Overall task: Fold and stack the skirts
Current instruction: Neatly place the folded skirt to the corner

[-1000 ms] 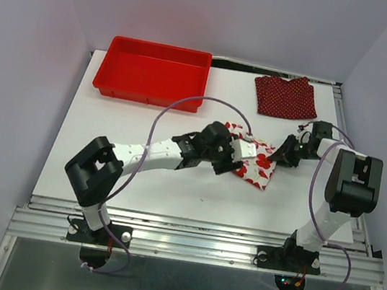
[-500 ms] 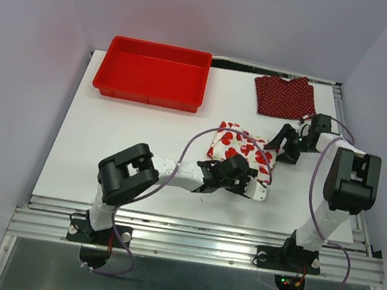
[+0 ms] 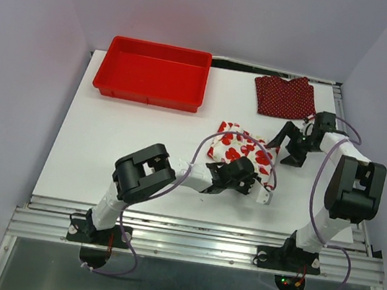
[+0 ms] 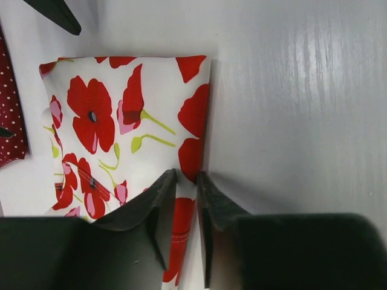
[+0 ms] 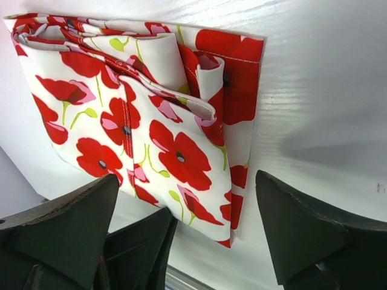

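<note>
On the white tabletop (image 3: 128, 142), right of centre: the folded floral skirt (image 3: 240, 146) with a gripper at two of its edges.
The left arm, elbow sharply folded, stretches low and rightward, and the left gripper (image 4: 186, 175) stands at the skirt's near edge with its jaws almost together. Red cloth shows in the narrow gap, but it cannot be told whether it is pinched. The right arm rises tall from its base with its wrist bent leftward. The right gripper (image 5: 185, 181) is spread wide over the skirt's right edge and holds nothing. The floral skirt's long axis runs diagonally, far-left to near-right. The polka-dot skirt (image 3: 284, 97) lies flat at the far right, apart from it, and the red tray (image 3: 149, 98) sits at the far left.
</note>
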Tool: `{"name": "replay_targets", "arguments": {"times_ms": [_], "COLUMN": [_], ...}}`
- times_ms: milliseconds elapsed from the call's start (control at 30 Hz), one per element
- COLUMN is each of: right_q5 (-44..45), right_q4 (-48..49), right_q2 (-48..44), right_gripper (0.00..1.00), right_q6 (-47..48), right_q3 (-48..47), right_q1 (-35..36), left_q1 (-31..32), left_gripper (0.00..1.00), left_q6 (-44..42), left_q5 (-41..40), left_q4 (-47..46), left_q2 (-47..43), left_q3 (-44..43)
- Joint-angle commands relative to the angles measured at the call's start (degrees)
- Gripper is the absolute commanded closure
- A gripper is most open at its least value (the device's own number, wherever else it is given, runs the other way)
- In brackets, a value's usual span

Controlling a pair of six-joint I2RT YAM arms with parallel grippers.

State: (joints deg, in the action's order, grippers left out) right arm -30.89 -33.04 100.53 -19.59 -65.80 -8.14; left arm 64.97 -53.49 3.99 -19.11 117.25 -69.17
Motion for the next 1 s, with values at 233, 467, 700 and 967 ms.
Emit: {"name": "replay_targets", "arguments": {"times_ms": [233, 467, 700, 967], "right_q5": [-4.1, -6.2, -7.9, -16.4], "right_q4": [-4.8, -5.1, -4.2, 15.3], "right_q2": [-1.5, -0.6, -0.2, 2.5], "right_gripper": [0.00, 0.00, 0.00, 0.00], "right_q6": [2.2, 3.5, 2.0, -15.3], "right_q3": [0.2, 2.3, 2.3, 9.6], "right_q1": [0.3, 0.3, 0.3, 0.3], "left_q1": [-1.8, -7.1, -10.6, -10.8], "left_gripper": [1.00, 1.00, 1.00, 1.00], "left_q6": [2.7, 13.8, 17.5, 17.6], "left_q5": [2.5, 10.7, 16.6, 18.1], "left_q4": [-2.3, 1.4, 1.5, 1.2], "left_q2": [0.1, -0.6, -2.2, -2.4], "left_q3": [-3.2, -8.1, -9.0, -8.9]}}
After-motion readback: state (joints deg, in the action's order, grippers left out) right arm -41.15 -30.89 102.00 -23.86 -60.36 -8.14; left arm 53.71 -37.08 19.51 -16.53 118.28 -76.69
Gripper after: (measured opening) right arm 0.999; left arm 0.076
